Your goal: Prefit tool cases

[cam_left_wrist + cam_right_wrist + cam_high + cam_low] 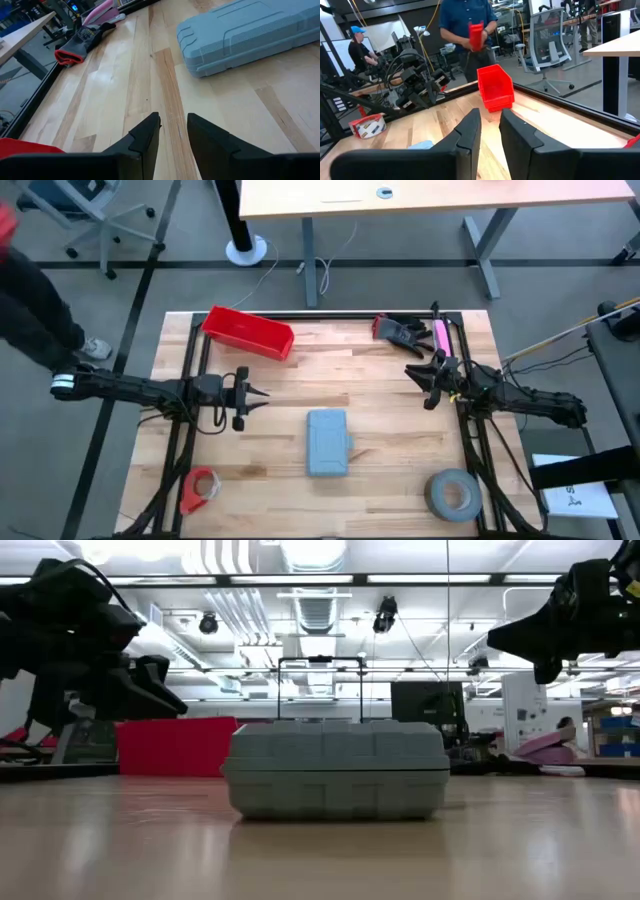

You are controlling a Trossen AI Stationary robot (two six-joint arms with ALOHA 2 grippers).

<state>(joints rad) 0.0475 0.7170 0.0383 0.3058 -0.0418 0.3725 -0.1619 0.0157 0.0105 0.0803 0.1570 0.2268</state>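
High view: the closed tool case [327, 443] lies flat on the table [390, 390], between the two grippers and touching neither. The left gripper [258, 398] hangs beside the case's left edge; the right gripper [415, 372] hangs well apart from its far right corner.

Low view: the case lid is down. No lettering is legible.

Left wrist view: the fingers [145, 135] stand slightly apart, holding nothing; the case lies ahead.

Right wrist view: the fingers [470, 127] stand slightly apart, empty; a red bin [495, 87] lies ahead.
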